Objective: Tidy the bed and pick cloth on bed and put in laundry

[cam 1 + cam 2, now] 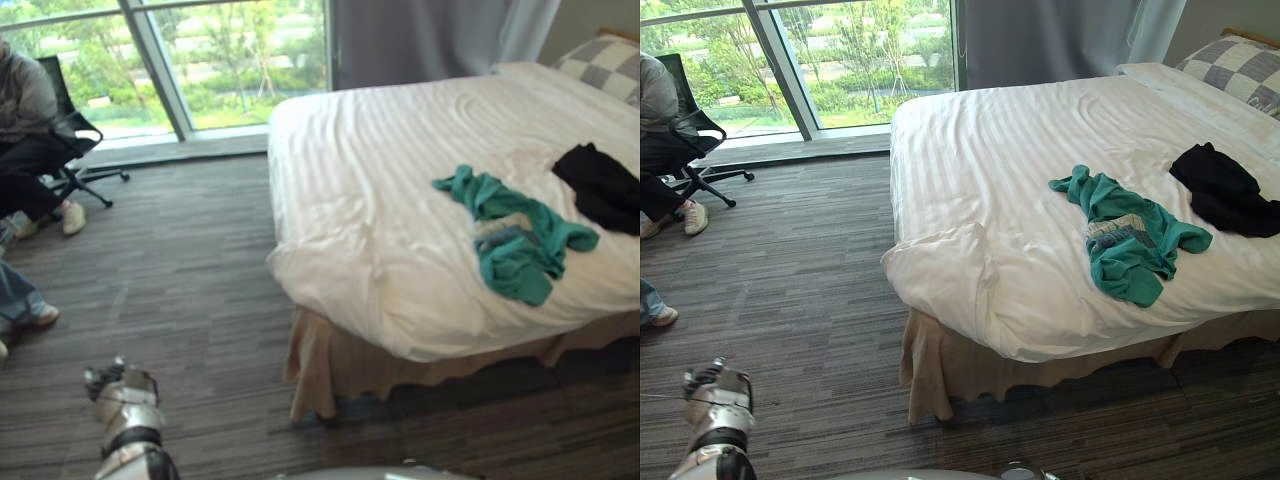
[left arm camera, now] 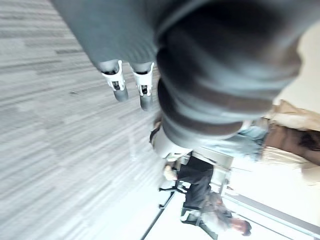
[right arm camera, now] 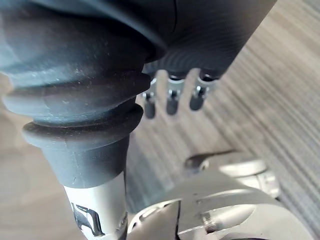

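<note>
Teal cloth [image 1: 515,240] — far from robot hand [image 1: 125,385]

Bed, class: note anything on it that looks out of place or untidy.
A teal cloth and a black cloth lie crumpled on the bed; its white cover is rumpled at the near corner.

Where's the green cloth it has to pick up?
The teal cloth lies crumpled on the white bed near its front edge, on the right of the left eye view, just left of a black cloth.
</note>
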Available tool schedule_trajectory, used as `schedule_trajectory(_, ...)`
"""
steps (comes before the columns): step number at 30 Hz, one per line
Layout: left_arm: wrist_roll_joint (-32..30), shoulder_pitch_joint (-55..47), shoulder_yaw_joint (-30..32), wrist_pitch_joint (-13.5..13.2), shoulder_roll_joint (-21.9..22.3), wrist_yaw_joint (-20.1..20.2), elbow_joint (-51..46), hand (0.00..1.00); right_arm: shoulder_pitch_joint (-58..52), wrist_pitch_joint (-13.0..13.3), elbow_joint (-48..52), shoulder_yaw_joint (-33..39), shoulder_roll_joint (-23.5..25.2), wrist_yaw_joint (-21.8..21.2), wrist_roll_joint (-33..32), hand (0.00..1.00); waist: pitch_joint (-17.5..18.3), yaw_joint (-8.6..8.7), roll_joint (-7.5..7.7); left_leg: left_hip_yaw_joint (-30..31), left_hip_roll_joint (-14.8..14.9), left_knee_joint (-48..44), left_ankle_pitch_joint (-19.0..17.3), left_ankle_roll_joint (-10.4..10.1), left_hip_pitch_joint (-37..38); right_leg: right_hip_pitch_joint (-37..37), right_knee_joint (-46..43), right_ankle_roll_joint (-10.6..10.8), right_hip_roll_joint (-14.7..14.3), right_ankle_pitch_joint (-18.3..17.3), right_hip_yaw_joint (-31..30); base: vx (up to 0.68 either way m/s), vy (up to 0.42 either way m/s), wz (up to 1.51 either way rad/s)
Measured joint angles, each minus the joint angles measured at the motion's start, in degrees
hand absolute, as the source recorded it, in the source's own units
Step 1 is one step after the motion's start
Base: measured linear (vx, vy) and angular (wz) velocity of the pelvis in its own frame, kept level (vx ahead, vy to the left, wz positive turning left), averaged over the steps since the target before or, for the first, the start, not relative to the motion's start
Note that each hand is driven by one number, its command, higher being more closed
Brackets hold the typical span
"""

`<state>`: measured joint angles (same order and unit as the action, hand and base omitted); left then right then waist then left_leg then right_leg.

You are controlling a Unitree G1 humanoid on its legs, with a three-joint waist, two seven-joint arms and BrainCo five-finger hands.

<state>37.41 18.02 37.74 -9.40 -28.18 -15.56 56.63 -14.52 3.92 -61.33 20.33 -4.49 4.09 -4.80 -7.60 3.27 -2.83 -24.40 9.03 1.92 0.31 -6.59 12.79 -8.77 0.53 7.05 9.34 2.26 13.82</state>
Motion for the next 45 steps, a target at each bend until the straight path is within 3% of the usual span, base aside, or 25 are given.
schedule_trajectory(3, -7.17, 2.08, -4.30, 0.15, -3.90, -1.05, -4.40, 0.00, -1.56, 0.11, 0.04, -0.04, 0.03, -0.03, -1.64, 0.00, 0.21, -0.06, -0.23, 0.26, 0.07, 0.26, 0.15, -0.16, -0.23, 0.02, 0.91, -0.27, -0.25, 0.46, 0.17, -0.04, -0.013, 0.03)
schedule_trajectory(6, -19.10, 4.81, -11.09, 0.28, -6.23, -1.23, -11.90, 0.00, -3.79, 0.23, 0.77, -0.05, 0.34, -0.26, -2.69, 0.00, 0.45, -0.25, -0.38, 0.23, -0.04, 0.69, 0.19, -0.31, -0.26, 0.06, 1.58, -0.55, -0.33, 0.65, 0.12, 0.00, 0.000, 0.00)
schedule_trajectory(9, -30.86, 7.48, -18.42, 0.32, -6.72, -1.35, -16.34, 0.00, -4.47, 0.83, 1.47, -0.07, 0.82, -0.62, -3.89, 0.00, 0.55, 0.70, -0.56, 0.05, -0.17, 1.19, 0.34, -0.42, -0.21, 0.22, 1.69, -0.60, -0.38, 0.70, -0.06, 0.01, 0.000, -0.02)
schedule_trajectory(14, -46.89, 11.32, -31.66, 1.67, -3.60, -0.62, -17.44, 0.00, -4.27, 1.94, 2.16, -0.66, 0.89, -1.05, -4.16, 0.00, 0.77, 2.83, -1.15, -1.48, -0.07, 1.23, 0.38, -0.36, -0.02, 1.35, 1.63, -0.21, -0.75, 1.01, -1.51, 0.04, -0.001, -0.15)
schedule_trajectory(18, -54.95, 12.40, -40.08, 2.24, 0.53, 1.93, -18.05, 0.00, -3.74, 2.07, 2.15, -0.64, 0.94, -1.08, -4.16, 0.00, 0.71, 3.90, -1.08, -2.24, -0.06, 1.29, 0.38, -0.37, -0.05, 2.09, 1.56, -0.15, -0.88, 1.09, -2.26, 0.03, -0.006, -0.14)
schedule_trajectory(24, -62.33, 13.21, -47.90, 2.95, 5.12, 4.20, -17.46, 0.00, -3.27, 1.91, 2.18, -0.64, 0.95, -1.30, -4.11, 0.00, -0.11, 4.64, -0.73, -2.45, 0.05, 1.30, 0.37, -0.38, -0.11, 2.76, 1.47, -0.23, -1.04, 1.13, -2.99, -0.01, -0.013, -0.06)
schedule_trajectory(30, -64.99, 14.93, -51.37, 4.21, 7.37, 4.41, -12.77, 0.00, -2.18, 1.78, 2.68, -0.57, 0.98, -1.18, -4.07, 0.00, -1.13, 5.44, -0.57, -4.22, 0.00, 1.51, 0.38, -0.37, -2.40, 6.35, 1.51, -1.13, -1.20, 1.84, -4.82, -0.05, -0.015, -0.17)
schedule_trajectory(33, -65.41, 17.71, -53.17, 4.28, 8.44, 4.85, -9.78, 0.00, -1.29, 1.53, 2.67, -0.32, 1.05, -0.55, -4.02, 0.00, -2.48, 5.59, -0.71, -5.48, -0.08, 1.45, 0.40, -0.37, -3.75, 8.63, 1.27, -0.79, -1.28, 2.49, -6.14, -0.01, -0.013, -0.21)
schedule_trajectory(37, -66.69, 21.07, -53.53, 4.65, 9.02, 5.52, -8.44, 0.00, 0.93, 0.99, 2.72, 0.59, 1.09, -0.42, -4.00, 0.00, -4.81, 7.15, -1.09, -5.88, -0.05, 1.33, 0.71, -0.48, -5.98, 11.61, 0.22, -0.54, -1.28, 2.62, -6.42, 0.01, -0.016, -0.05)
schedule_trajectory(43, -68.04, 31.87, -53.95, 5.22, 9.04, 5.17, -4.94, 0.00, 5.61, 1.10, 4.08, 1.27, 1.20, -0.30, -4.03, 0.00, -9.37, 7.09, -1.03, -6.52, -0.16, 1.01, 1.45, -0.08, -11.78, 18.44, -1.55, 0.17, -1.11, 3.25, -8.04, -0.01, -0.016, -0.05)
schedule_trajectory(44, -69.92, 34.54, -54.00, 5.63, 8.66, 4.26, -3.55, 1.00, 6.59, 1.48, 5.14, 1.20, 1.24, -0.14, -4.15, 0.00, -10.25, 7.12, -0.83, -6.87, -0.12, 0.80, 1.52, -0.03, -13.39, 20.24, -1.57, -0.08, -1.20, 3.54, -8.49, -0.01, -0.020, -0.11)
schedule_trajectory(45, -70.73, 35.52, -54.01, 5.85, 8.48, 3.98, -2.99, 1.00, 6.97, 1.66, 5.67, 1.17, 1.25, -0.01, -4.18, 0.00, -10.67, 7.12, -0.75, -7.13, -0.12, 0.68, 1.52, -0.03, -13.97, 20.89, -1.55, -0.06, -1.23, 3.72, -8.77, -0.01, -0.019, -0.16)
